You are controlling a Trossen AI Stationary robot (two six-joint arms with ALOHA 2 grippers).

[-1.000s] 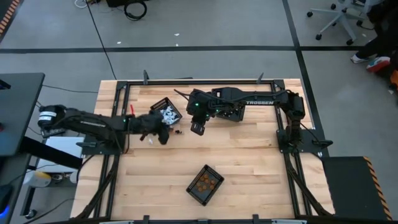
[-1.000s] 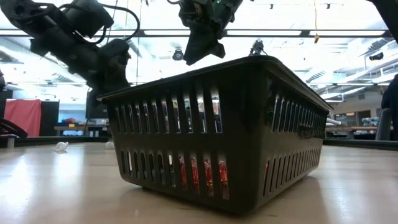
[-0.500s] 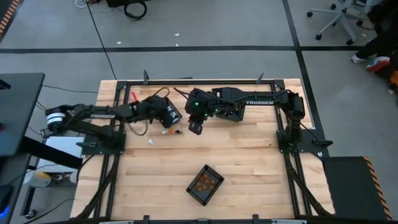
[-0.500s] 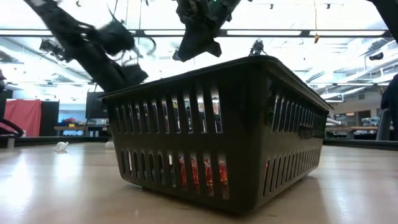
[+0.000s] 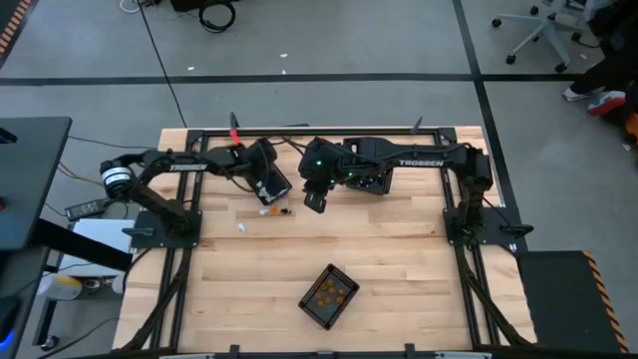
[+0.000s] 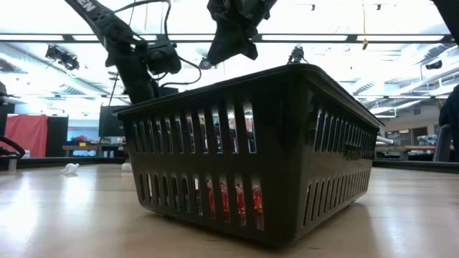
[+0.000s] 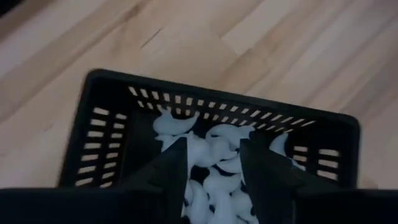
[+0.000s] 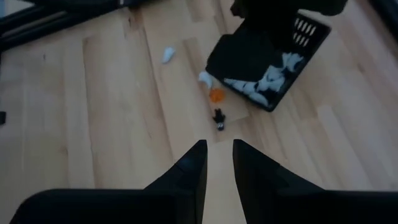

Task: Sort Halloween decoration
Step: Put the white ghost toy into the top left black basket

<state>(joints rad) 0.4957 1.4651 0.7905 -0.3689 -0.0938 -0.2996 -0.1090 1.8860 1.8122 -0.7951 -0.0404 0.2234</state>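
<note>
Landmark: basket of white pieces [image 5: 273, 182], a black mesh basket at the table's far side, left of centre in the high view; all places below are given from it.
Left gripper [image 5: 261, 168]: directly over the landmark basket. In the left wrist view the fingers [image 7: 169, 169] stand apart with a clear gap, white pieces showing between them; nothing is held.
White trinkets [image 7: 211, 158]: a heap of pale curved pieces lying inside the landmark basket, filling most of its floor.
Right gripper [image 5: 315, 202]: just to the right of the landmark basket, raised off the table. In the right wrist view the fingers [image 8: 190, 167] are nearly together, with only a thin slit between them; no object shows in the slit.
Loose trinkets: one white piece [image 8: 204, 78] and one orange piece [image 8: 216, 95] lie on the wood just outside the landmark basket's near wall; a small black piece [image 8: 219, 118] lies a little beyond the orange one; another white piece [image 8: 168, 55] lies farther off on the left arm's side.
Basket of orange pieces [image 5: 328, 295]: well apart from the landmark basket, toward the table's near edge; orange trinkets [image 5: 327, 292] inside.
Third basket [image 5: 372, 181]: to the right of the landmark basket, beneath the right arm; contents cannot be told.
</note>
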